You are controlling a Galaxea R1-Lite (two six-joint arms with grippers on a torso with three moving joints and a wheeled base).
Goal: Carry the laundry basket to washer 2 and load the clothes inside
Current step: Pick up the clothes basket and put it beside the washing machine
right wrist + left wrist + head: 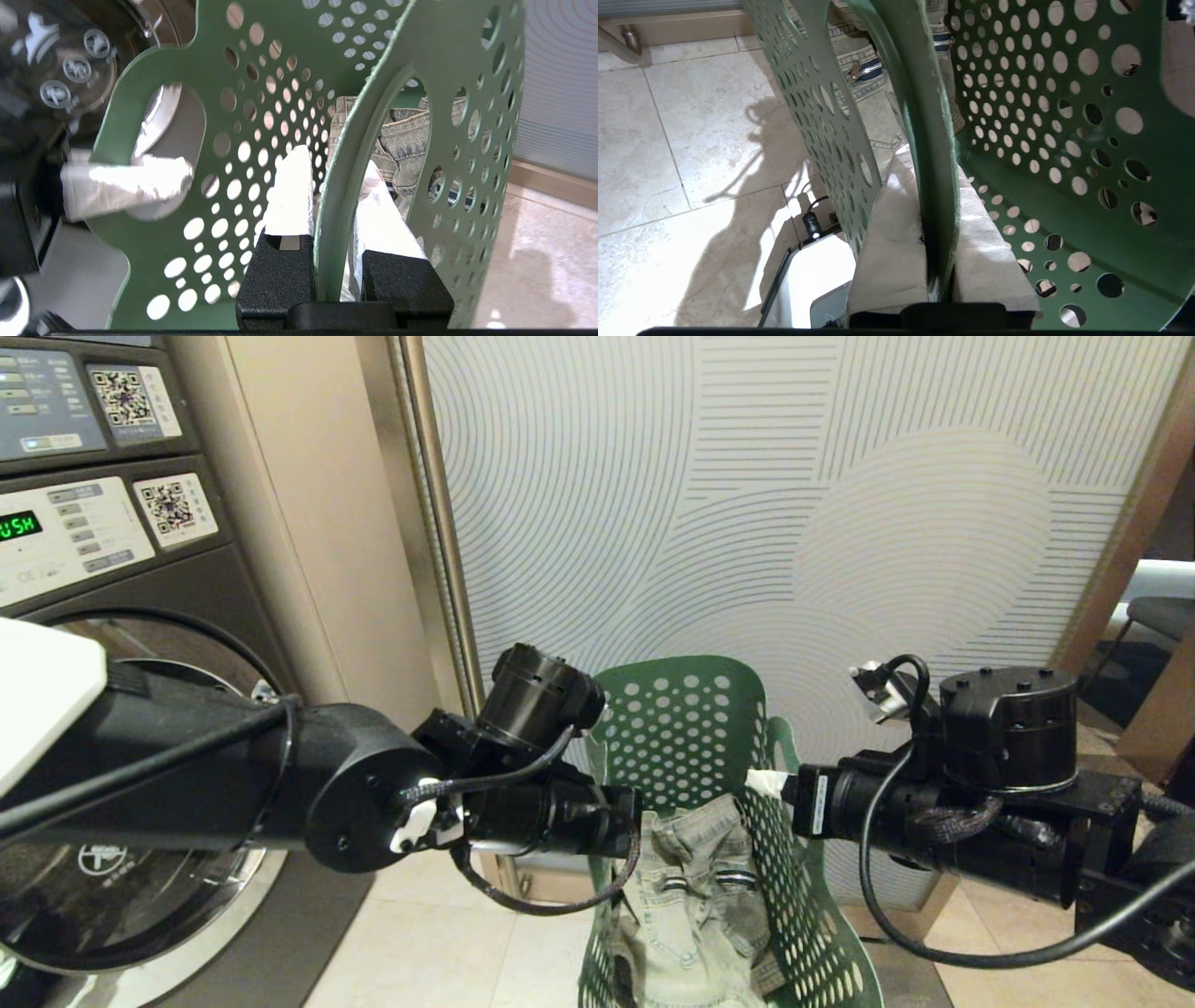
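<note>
Basket: a green perforated plastic laundry basket [686,728] hangs between the two arms, clear of the pale tiled floor [439,943], tipped so its open side faces the robot's head.
Clothes: a crumpled pair of faded, washed-out denim jeans [695,896] lies inside the basket, low against the wall farthest from the robot.
Left gripper: the left gripper [936,224], its fingers wrapped in white padding, is clamped on the rim of the basket's left-hand wall, one pad on each face of the plastic, touching it.
Right gripper: the right gripper [334,200], padded the same way on black finger bases, pinches the edge of the handle opening on the opposite wall; the green rim runs straight between its pads.
Across the basket: from the right wrist view, a white-wrapped finger of the left gripper shows at the oval handle cut-out of the far wall.
Washer: a dark grey front-loading washing machine [140,784] with a round glass door stands on the robot's left, just beside the basket; a green-lit display glows on its pale control panel [70,537], with a QR sticker next to it.
Behind: a white wall panel [794,504] with fine curved line patterning, framed in beige trim, rises right behind the basket.
</note>
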